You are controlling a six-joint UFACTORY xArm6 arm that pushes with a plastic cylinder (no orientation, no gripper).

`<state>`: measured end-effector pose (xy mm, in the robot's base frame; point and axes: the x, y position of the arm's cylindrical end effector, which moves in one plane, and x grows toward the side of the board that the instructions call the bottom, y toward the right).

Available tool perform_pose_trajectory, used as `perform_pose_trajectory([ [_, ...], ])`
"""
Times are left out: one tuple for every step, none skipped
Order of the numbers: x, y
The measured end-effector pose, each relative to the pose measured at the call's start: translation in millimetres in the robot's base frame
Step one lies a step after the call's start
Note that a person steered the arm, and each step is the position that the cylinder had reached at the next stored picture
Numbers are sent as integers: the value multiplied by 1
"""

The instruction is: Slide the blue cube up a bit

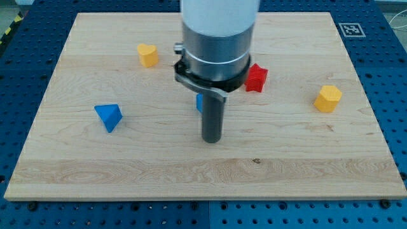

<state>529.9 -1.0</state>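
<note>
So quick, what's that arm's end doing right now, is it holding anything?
No fingers here: the arm ends in a dark rod and holds nothing.
My tip rests on the wooden board, just below the small blue cube, which the rod mostly hides.

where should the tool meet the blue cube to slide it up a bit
Push, not grip: only a sliver of the blue cube shows, left of the rod. My tip sits just below it in the view. Meeting its lower face centrally and pushing toward the view's top looks best.
</note>
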Motion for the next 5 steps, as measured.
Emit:
perform_pose_trajectory([
  [0, -21],
  [-22, -28],
  [-44, -28],
  [-64, -28],
  [-79, -28],
])
